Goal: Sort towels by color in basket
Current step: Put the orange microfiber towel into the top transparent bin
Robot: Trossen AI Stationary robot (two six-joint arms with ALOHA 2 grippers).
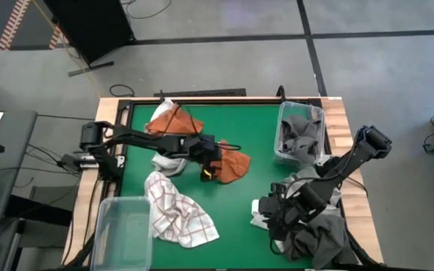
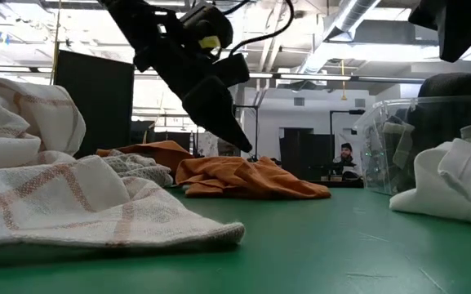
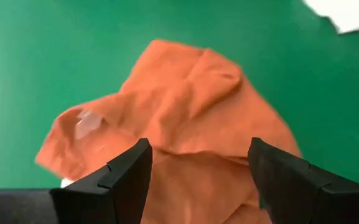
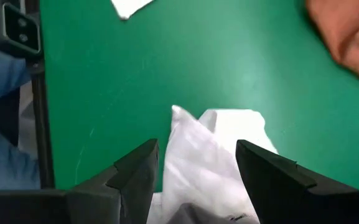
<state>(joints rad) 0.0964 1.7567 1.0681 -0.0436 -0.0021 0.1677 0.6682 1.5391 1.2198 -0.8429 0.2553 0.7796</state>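
Now, in the high view, we see the left gripper point(image 1: 210, 167) at the centre of the green table point(image 1: 262, 150), just at the 9 o'clock edge of a crumpled rust-orange cloth point(image 1: 232, 166). A second rust-orange cloth point(image 1: 173, 119) lies at 11 o'clock from it, and a white cloth with thin check lines point(image 1: 177, 212) lies at 7 o'clock. The right gripper point(image 1: 280, 214) is well above a pile of grey and white cloths point(image 1: 307, 226) at 4 o'clock. A clear plastic basket point(image 1: 301, 133) with grey cloths inside stands at 2 o'clock, and an empty clear basket point(image 1: 124, 232) at 8 o'clock.

In the low view, the left arm comes down onto the orange cloth point(image 2: 247, 176), which lies flat and wrinkled.

In the left wrist view, the left fingers point(image 3: 120, 180) stand wide apart over the orange cloth point(image 3: 179, 112) and hold nothing.

In the right wrist view, the right fingers point(image 4: 135, 174) are also wide apart, with a plain white cloth point(image 4: 213, 162) between them, not yet pinched.

We judge these cloths as light, soft and limp. They will sag when lifted, so a raised fold or ridge is the best place to pinch, not a flat part.
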